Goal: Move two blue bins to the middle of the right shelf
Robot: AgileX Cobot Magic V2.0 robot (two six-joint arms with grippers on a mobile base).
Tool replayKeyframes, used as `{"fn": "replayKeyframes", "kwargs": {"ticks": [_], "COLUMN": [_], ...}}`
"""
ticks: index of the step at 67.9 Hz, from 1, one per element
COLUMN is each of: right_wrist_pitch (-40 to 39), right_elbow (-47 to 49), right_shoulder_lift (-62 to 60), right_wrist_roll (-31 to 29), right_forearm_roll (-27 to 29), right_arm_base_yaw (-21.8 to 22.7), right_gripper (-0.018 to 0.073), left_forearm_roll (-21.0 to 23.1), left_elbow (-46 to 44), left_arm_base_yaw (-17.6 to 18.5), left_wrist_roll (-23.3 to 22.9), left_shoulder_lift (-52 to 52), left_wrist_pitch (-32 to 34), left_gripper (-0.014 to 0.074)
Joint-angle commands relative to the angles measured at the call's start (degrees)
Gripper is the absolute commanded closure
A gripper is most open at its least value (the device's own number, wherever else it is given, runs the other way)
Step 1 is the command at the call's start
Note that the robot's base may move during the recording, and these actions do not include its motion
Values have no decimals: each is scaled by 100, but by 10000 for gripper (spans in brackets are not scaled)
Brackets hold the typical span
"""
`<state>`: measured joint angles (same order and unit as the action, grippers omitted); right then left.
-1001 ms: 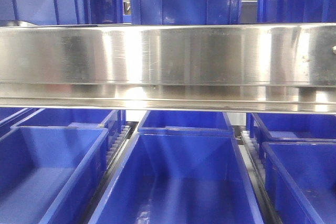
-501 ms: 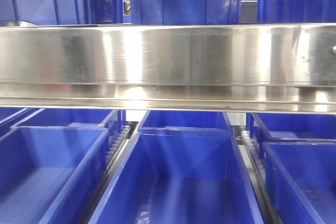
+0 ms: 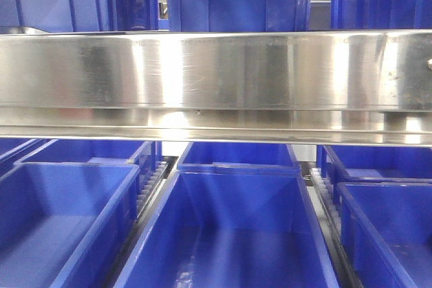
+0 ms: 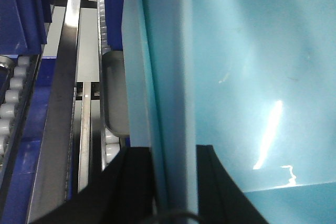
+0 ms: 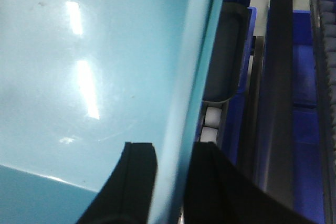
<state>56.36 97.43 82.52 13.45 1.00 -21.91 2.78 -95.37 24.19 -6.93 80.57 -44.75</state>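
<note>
Front view: a steel beam (image 3: 216, 79) crosses the frame. Below it an open blue bin (image 3: 229, 234) sits centre, with other bins (image 3: 61, 220) beside and above. Over the last second almost nothing has shifted, so the move seems paused or very slow. Wrist views: the left gripper (image 4: 168, 150) is clamped across one bin wall, a black finger on each face. The right gripper (image 5: 173, 148) pinches the other side likewise. Rollers (image 4: 10, 93) run below; whether the bin is lifted is unclear.
</note>
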Motion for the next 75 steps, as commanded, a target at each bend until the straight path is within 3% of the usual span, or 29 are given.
{"fn": "replayKeyframes", "kwargs": {"ticks": [1, 75], "right_wrist_pitch": [-324, -324], "right_elbow": [88, 88], "right_shoulder_lift": [-98, -98], "right_wrist_roll": [-77, -77], "right_forearm_roll": [-100, -100], "right_arm_base_yaw": [19, 19], "right_gripper": [712, 712], "left_forearm_roll": [68, 68], "left_elbow": [-139, -139], "left_arm_base_yaw": [19, 19], "left_wrist_roll": [98, 98], "left_shoulder_lift": [-134, -134], "left_wrist_pitch": [684, 684], "left_gripper": [707, 707]}}
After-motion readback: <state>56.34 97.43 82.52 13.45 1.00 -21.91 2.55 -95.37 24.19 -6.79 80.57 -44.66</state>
